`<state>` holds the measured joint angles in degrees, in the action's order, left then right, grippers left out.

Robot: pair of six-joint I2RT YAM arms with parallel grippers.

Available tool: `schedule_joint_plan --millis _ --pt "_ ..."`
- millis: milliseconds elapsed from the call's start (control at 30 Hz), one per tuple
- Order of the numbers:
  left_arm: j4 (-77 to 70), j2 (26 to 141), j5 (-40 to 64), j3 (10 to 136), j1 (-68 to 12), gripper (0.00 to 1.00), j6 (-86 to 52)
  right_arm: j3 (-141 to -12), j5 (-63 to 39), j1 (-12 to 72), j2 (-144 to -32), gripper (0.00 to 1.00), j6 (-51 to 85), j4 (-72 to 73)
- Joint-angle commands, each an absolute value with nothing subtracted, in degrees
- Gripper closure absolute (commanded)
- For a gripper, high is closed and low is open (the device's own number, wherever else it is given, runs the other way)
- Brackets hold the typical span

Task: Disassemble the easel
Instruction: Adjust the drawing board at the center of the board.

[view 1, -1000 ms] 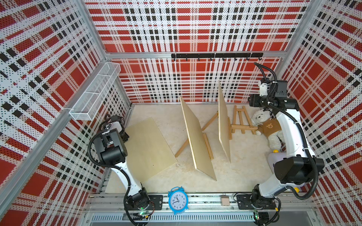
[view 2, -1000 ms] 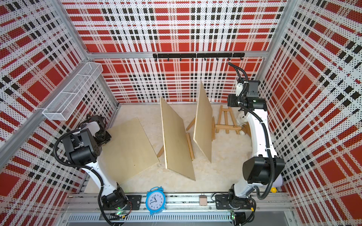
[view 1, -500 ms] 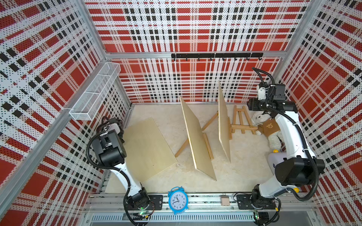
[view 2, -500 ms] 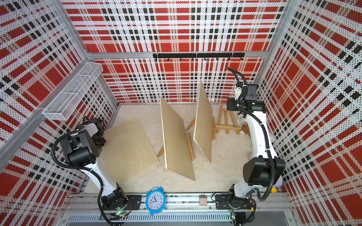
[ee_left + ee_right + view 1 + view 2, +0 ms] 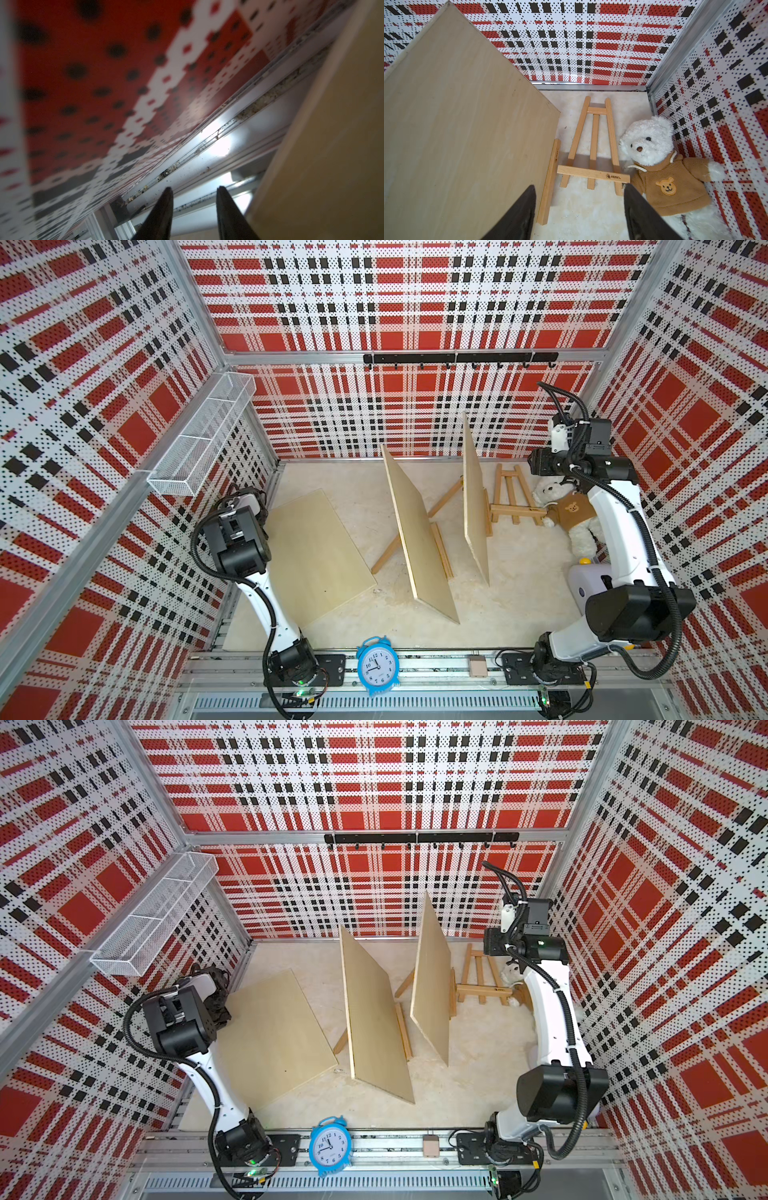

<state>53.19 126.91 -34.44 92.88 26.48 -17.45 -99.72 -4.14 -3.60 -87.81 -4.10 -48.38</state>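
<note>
Pale beech wood is making up the easel (image 5: 593, 145), which is lying flat on the bench (image 5: 591, 207) near the back right corner, just beside a teddy bear (image 5: 650, 145). The right gripper (image 5: 579, 187) is hanging above its lower end, spread wide and carrying nothing, probably lining up to take hold of the frame. Next to the easel a standing board (image 5: 467, 124) is leaning upright, its lower edge sitting against a wooden ledge strip (image 5: 550, 187); in both top views a middle board (image 5: 415, 539) is propped the same way, with slanted wooden legs (image 5: 444, 499) showing behind it. Further out, a flat board (image 5: 311, 556) is lying on the bench by the left wall, apparently already taken off its support. The left gripper (image 5: 194, 189) is hovering at that board's outer edge, partly spread and pinching nothing. The right wrist view is giving the easel's crossbars and printed ledge clearly, which the top views are showing only small. The left wrist view alone is revealing the gap between the left fingers, hidden under the arm from above.
</note>
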Motion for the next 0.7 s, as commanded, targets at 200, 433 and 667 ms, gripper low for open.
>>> schedule_joint_plan --millis 200,433,667 --pt "54.73 130.37 -24.75 99.46 27.58 0.61 -18.49 -97.87 -0.42 -3.37 -83.32 0.30 -6.06 -47.29" --pt "56.81 135.10 -22.21 108.16 24.24 0.61 -17.51 -98.79 0.00 -3.43 -83.29 0.30 -5.97 -47.24" --pt "57.77 138.44 -21.53 115.19 21.06 0.61 -17.40 -98.17 0.86 -3.36 -82.48 0.30 -5.95 -47.54"
